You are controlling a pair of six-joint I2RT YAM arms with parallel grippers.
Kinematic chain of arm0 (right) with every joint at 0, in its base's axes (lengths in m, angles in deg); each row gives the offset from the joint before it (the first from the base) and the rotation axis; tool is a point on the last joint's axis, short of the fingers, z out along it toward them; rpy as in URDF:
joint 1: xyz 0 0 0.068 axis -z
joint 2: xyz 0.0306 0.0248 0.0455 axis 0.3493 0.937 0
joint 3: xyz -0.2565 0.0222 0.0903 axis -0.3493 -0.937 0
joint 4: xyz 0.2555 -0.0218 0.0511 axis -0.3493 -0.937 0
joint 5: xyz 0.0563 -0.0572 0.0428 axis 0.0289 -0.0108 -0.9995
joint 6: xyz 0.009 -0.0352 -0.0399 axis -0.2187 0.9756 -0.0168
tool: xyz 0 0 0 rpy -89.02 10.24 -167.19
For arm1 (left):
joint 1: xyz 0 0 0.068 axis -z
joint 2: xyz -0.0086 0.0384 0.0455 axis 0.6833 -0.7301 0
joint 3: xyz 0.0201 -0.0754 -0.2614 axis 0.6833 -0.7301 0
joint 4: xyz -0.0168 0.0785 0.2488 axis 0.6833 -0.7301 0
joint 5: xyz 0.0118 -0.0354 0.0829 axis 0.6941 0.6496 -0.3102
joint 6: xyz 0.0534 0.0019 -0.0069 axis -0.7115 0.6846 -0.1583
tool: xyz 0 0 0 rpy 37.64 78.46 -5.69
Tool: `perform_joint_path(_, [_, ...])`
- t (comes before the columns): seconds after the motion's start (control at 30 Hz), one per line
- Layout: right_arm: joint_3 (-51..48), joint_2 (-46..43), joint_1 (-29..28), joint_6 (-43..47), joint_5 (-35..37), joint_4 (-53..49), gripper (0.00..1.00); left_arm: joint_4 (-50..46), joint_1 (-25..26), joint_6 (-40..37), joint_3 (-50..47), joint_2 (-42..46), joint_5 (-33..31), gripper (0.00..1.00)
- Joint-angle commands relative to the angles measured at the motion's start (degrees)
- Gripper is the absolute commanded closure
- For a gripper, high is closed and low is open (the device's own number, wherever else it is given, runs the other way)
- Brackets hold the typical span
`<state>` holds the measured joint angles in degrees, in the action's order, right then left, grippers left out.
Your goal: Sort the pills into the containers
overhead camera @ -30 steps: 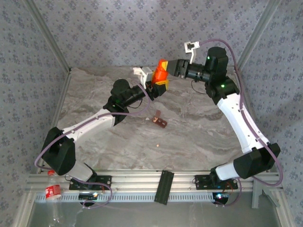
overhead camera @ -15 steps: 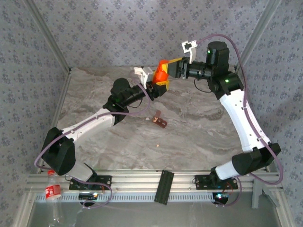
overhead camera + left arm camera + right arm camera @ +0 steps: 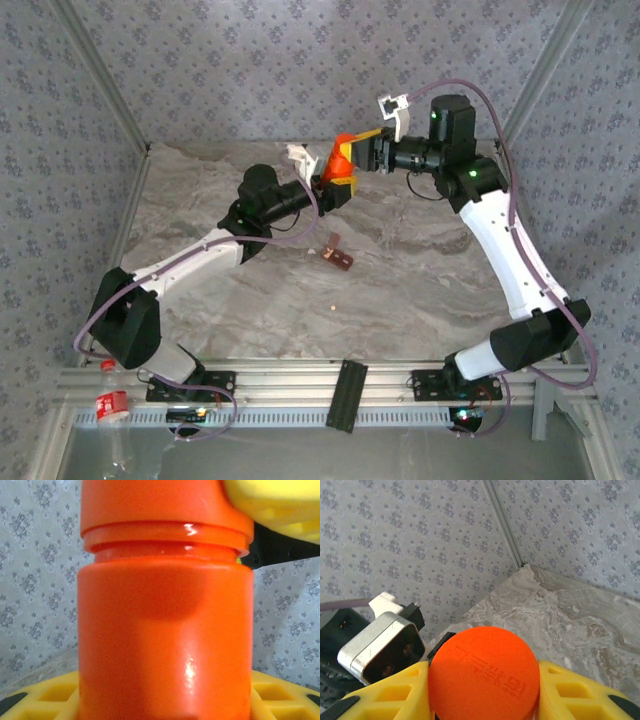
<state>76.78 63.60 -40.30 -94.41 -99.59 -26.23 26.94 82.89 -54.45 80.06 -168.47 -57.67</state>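
Grey marbled table (image 3: 430, 270) across the middle of the top view, with patterned grey walls (image 3: 300, 70) behind and at both sides.

Left arm (image 3: 200, 255) runs from the lower left up to the centre. Right arm (image 3: 510, 250) rises from the lower right and bends left across the top. The two meet at upper centre, above the table's far edge.

Orange plastic bottle (image 3: 338, 172), cylindrical, is held up off the table between the two grippers. Left gripper (image 3: 335, 190) has it by the lower body. In the left wrist view its yellow fingers (image 3: 50, 695) show at the bottom on either side of the bottle, partly parted and clamped on it.

Round orange cap (image 3: 484, 680) sits on the bottle's neck, its top face carrying raised lettering too faint to read. Right gripper (image 3: 484, 692) is at the cap, with yellow fingers (image 3: 570, 690) pressed against both sides of it and the jaws narrow around it.

Dark reddish-brown container strip (image 3: 338, 257) of small joined boxes lies on the table at centre, below the bottle and well apart from both grippers. Cannot tell what is inside it.

One tiny pale pill (image 3: 331, 308) lies on the bare table just below the container strip, apart from it.
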Motion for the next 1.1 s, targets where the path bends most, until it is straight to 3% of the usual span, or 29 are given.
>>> perform_joint_path(0.0, [-2.8, 0.6, -1.4, -7.4, -1.3, -0.9, 0.68, 6.2, 0.4, -0.9, 2.5, 0.8, 0.7, 1.0])
perform_joint_path(0.33, [-2.2, 0.0, -2.1, -9.7, -1.7, -1.8, 0.68, 4.8, 0.4, -2.8, 2.2, 1.3, 0.5, 1.0])
perform_joint_path(0.63, [-2.4, -1.9, -6.5, -2.0, 6.2, -7.6, 0.69, 4.5, 0.4, -3.1, 2.5, 1.4, 0.0, 1.0])
perform_joint_path(1.07, [-5.5, -3.0, -8.0, -7.6, 10.4, -4.4, 0.67, 4.1, 0.4, -3.5, 3.0, 1.4, -0.6, 1.0])
